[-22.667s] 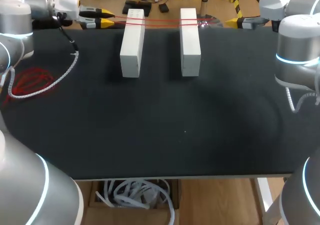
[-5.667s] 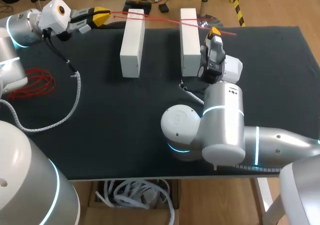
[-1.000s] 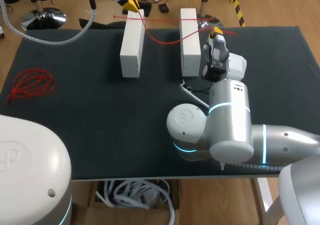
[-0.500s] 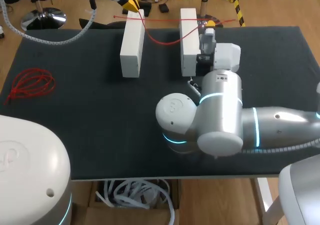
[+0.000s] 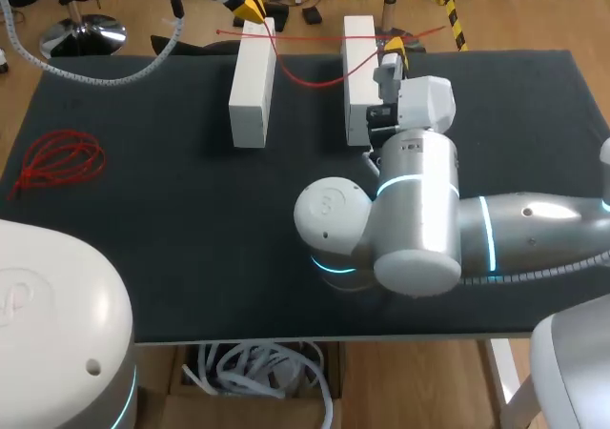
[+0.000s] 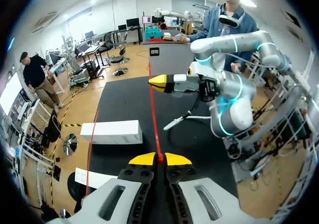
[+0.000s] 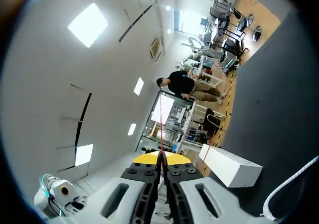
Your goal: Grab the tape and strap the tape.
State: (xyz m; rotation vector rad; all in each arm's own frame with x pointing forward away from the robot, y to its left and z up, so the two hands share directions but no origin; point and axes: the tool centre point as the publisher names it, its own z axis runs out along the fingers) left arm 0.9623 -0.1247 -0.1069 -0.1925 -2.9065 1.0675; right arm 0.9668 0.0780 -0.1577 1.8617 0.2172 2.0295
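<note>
right jaws shifted farther beside white block (image 5: 357,95), head and wrist views show them and left jaws pinching red tape (image 6: 154,114)

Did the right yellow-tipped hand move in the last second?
Yes. The right hand has slid toward the far end of the white block beside it and closer to it, gripping the red string.

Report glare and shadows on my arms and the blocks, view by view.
Head view: a bright highlight on the right arm; shadows barely show on the dark table. Left wrist view: the same arm gleams. Right wrist view: a white block is evenly lit.
</note>
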